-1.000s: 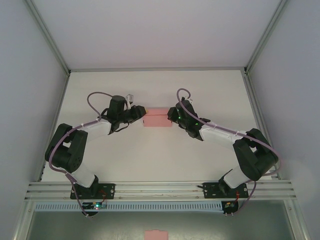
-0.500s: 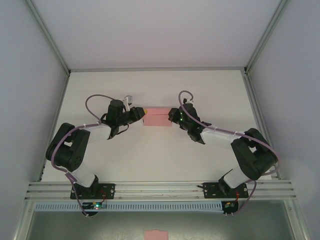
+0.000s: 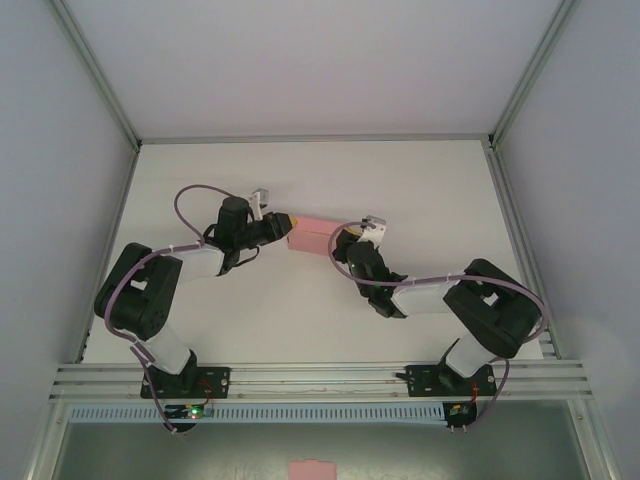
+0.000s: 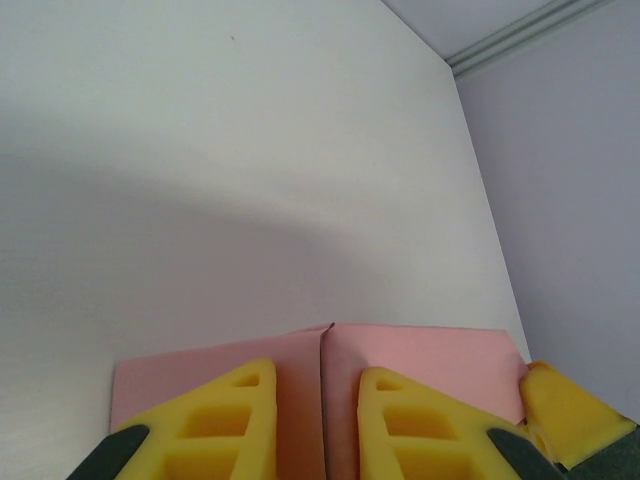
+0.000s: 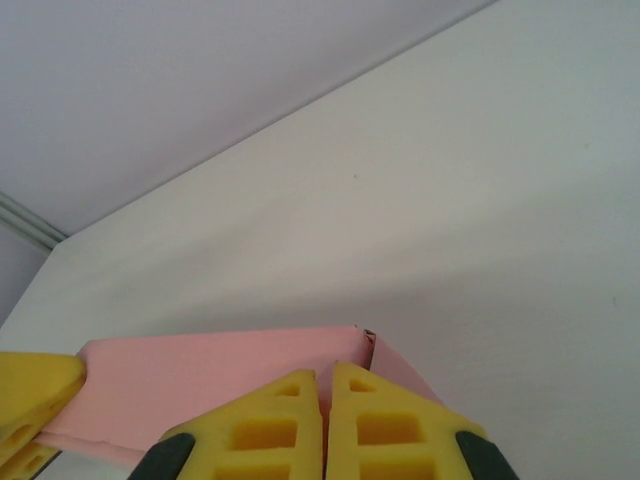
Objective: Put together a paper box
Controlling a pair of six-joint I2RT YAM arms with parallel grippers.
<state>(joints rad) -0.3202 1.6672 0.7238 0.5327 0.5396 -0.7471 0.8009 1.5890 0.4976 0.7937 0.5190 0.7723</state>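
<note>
The paper box (image 3: 312,235) is a small low pink box in the middle of the white table, slightly askew. My left gripper (image 3: 288,222) is at its left end. In the left wrist view its yellow fingers (image 4: 215,420) stand a little apart astride a corner ridge of the box (image 4: 430,350), with pink card filling the gap at the gripper (image 4: 318,370). My right gripper (image 3: 338,240) is at the box's right end. In the right wrist view the gripper (image 5: 325,372) is pinched almost together on a thin wall of the box (image 5: 200,370).
White table (image 3: 430,190) with grey walls on three sides and metal frame posts at the back corners. An aluminium rail (image 3: 320,378) runs along the near edge by the arm bases. A small pink scrap (image 3: 312,468) lies below it.
The right arm has shifted slightly, its wrist turning, and its jaws have closed on the box's right end. The box has tilted slightly. The left arm has hardly moved.
</note>
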